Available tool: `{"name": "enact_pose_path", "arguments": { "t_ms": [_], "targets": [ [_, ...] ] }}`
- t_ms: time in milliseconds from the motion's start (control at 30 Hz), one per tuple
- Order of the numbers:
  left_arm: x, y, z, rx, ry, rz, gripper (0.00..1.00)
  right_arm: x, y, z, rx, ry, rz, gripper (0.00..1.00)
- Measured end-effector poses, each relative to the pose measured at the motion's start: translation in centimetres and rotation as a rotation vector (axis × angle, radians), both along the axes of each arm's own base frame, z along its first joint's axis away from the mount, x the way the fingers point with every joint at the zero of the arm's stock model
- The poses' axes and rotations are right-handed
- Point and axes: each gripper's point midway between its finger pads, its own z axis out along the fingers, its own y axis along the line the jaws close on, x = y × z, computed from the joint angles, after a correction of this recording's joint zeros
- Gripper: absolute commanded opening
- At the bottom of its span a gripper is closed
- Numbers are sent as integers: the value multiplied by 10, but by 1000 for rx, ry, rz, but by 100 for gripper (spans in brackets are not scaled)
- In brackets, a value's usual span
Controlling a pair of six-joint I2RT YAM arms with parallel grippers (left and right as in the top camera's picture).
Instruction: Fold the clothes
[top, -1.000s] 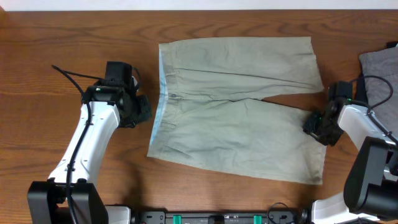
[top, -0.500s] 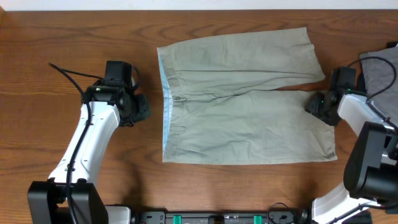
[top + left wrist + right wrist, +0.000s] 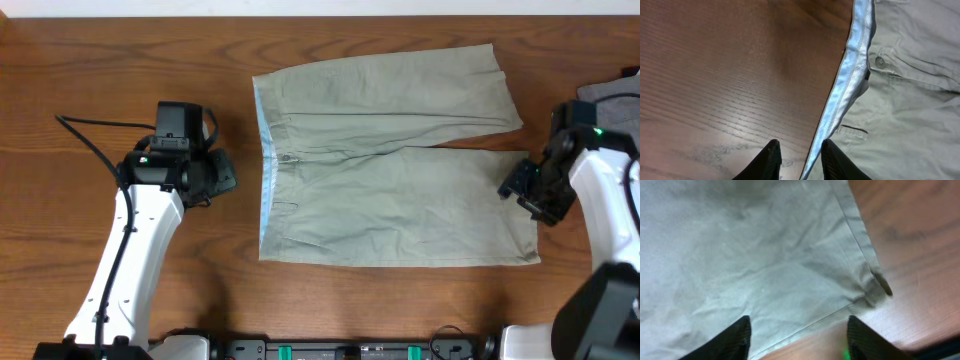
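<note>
The clothes, a pair of pale khaki shorts [image 3: 390, 160], lie flat at mid-table with the waistband to the left and both legs pointing right. A light-blue lining [image 3: 850, 85] edges the waistband, and a small button [image 3: 880, 61] sits beside it. My left gripper [image 3: 228, 180] hovers just left of the waistband. Its jaws [image 3: 800, 160] stand a little apart with nothing clamped, and the lining edge runs below them. My right gripper [image 3: 512, 187] is at the hem of the near leg. Its jaws [image 3: 797, 335] are spread wide above the hem corner [image 3: 860, 295], holding nothing.
A grey garment [image 3: 612, 95] lies at the table's right edge behind my right arm. A black cable [image 3: 95, 125] trails left from the left arm. Bare brown wood [image 3: 120, 60] surrounds the shorts.
The shorts were pulled from a skewed lie into a straight, flat one. My right gripper then opened, let go of the hem and rose almost straight up. My left arm shifted slightly left.
</note>
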Motion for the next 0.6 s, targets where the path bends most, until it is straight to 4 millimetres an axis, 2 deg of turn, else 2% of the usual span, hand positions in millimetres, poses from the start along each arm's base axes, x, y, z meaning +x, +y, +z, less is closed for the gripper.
{"name": "enact_pose_path", "arguments": {
  "t_ms": [100, 200, 400, 600],
  "targets": [
    [2, -1, 0, -4, -4, -1, 30, -14, -3, -5, -19, 19, -66, 54],
    [2, -1, -1, -4, -2, -1, 30, -34, -12, -23, -32, 66, -165, 54],
    [1, -1, -1, -7, 2, -1, 30, -64, -32, -57, -41, 106, -312, 54],
    [1, -1, -1, -9, 3, 5, 30, -71, -43, -72, -58, 87, -376, 53]
  ]
}}
